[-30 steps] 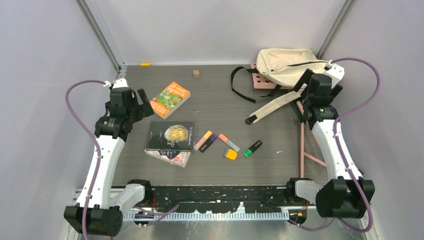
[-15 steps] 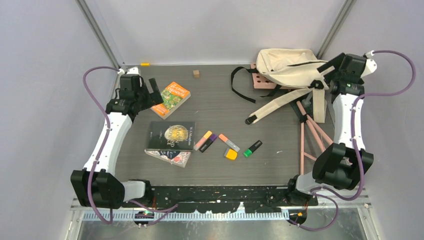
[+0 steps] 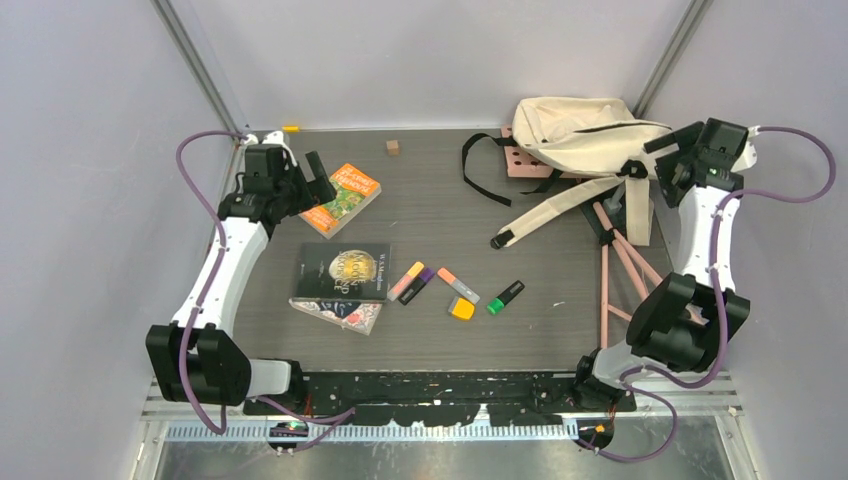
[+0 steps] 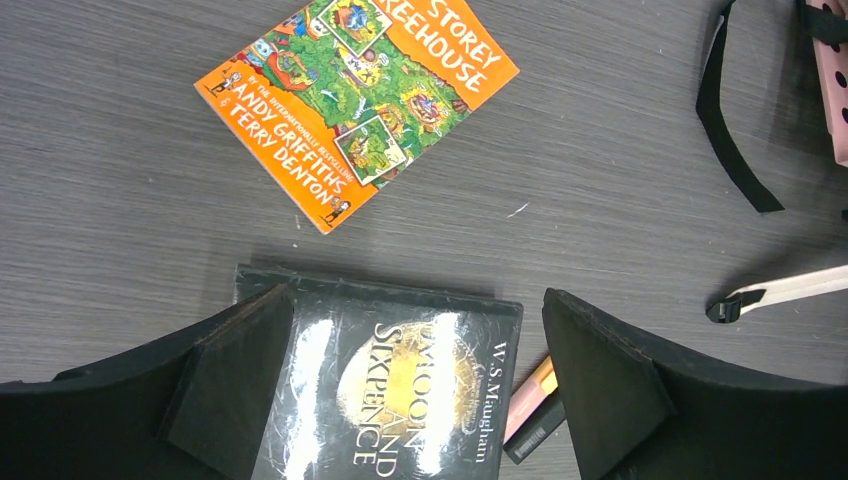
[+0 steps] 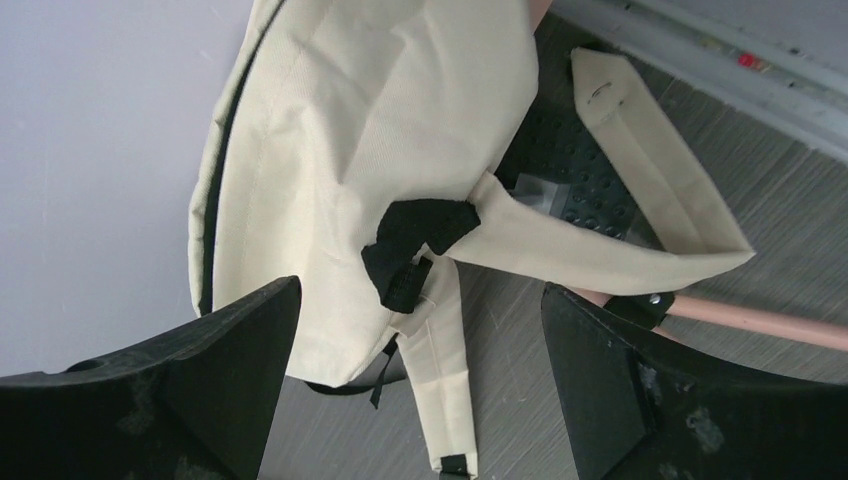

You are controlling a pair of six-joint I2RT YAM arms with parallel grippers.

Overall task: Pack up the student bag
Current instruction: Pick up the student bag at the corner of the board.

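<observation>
- Right wrist view: the right end effector (image 5: 420, 290) has its fingers spread wide with nothing between them. It hangs over the student bag (image 5: 350, 130), whose cream fabric fills the gap.
- In the top external view, this end effector is just beside the bag's right end. The bag therefore lies to its left, toward the far edge.
- The student bag (image 3: 575, 125) is slumped in the far right corner of the tabletop (image 3: 440, 200), partly on a pink perforated board (image 3: 518, 160). Its long axis runs roughly along the far edge, and its straps (image 3: 548, 212) trail toward the middle.
- The left end effector (image 3: 310, 180) is also spread and empty. It is near the far left corner, over an orange book (image 3: 341, 198), with a black book (image 3: 343, 270) nearer the front edge, and it is well apart from the bag.
- Highlighters (image 3: 445, 285) lie around the middle, toward the near edge.
- The right arm looks much better placed to open or steady the bag, and the left arm to fetch the books.
</observation>
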